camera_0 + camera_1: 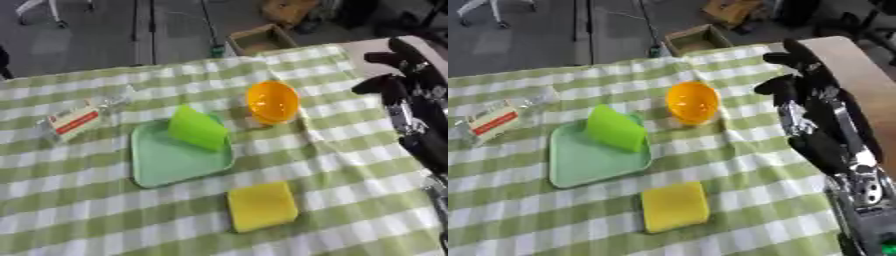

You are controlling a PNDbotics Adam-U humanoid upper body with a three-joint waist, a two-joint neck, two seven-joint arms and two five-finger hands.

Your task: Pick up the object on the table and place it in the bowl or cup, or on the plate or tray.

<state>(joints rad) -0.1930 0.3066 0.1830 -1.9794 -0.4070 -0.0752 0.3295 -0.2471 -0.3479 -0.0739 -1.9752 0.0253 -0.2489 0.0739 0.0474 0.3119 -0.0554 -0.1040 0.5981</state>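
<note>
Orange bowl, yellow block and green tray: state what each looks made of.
Orange bowl: likely plastic, glossy, with a bright highlight inside and a thin, slightly translucent wall. Yellow block: probably a sponge or foam, matte, with soft rounded edges and no shine. Green tray: apparently plastic, smooth with a dull sheen and a raised moulded rim.

Black right hand on a silver-jointed black arm.
</note>
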